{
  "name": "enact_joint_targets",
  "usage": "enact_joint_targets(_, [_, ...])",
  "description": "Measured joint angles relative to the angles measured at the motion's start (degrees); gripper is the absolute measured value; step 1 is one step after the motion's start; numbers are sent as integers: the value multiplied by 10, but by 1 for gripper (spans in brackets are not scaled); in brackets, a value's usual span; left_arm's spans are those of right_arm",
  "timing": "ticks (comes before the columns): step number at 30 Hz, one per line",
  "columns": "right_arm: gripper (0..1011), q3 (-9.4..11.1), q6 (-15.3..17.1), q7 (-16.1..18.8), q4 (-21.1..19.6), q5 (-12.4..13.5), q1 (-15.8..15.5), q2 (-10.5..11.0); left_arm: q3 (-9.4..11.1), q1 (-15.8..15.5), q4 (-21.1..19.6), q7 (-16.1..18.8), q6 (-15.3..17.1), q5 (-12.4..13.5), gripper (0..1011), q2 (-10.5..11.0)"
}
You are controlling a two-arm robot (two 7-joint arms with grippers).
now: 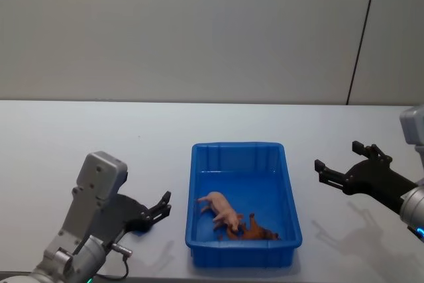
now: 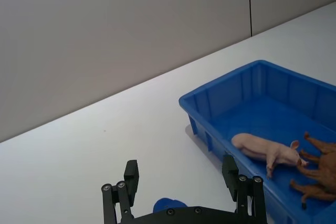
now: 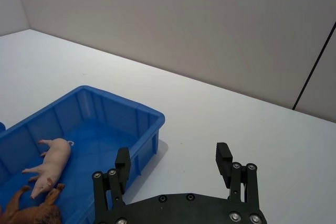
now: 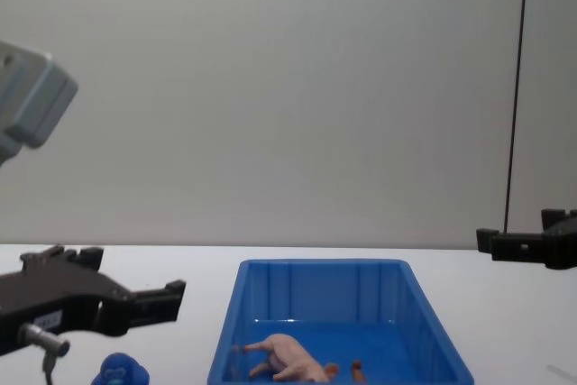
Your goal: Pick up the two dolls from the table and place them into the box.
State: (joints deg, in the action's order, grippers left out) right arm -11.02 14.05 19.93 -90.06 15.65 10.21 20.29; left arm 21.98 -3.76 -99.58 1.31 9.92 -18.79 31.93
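Observation:
The blue box [image 1: 238,145] stands on the white table [image 1: 79,137] in front of me. A pale pink animal doll [image 1: 218,209] lies on its side inside it, and a brown lion doll [image 1: 252,232] lies next to it at the near end. A rounded blue figure [image 4: 117,371] sits on the table left of the box, just under my left gripper [image 1: 165,205]. That gripper hovers open and empty. My right gripper [image 1: 336,157] hangs open and empty above the table to the right of the box.
A plain grey wall rises behind the table, with a dark vertical seam at the right. Bare white tabletop stretches left, right and behind the box.

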Motion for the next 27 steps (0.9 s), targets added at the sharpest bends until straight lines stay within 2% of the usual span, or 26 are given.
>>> enact_joint_targets(12, [1001,1,-1,0,1,0,0,1,-8,-7,62,-36,-33,-10,1002,-2])
enact_joint_targets(27, [1001,1,-1,0,1,0,0,1,-15,-42,153,-123,-53,-23,1002,-19])
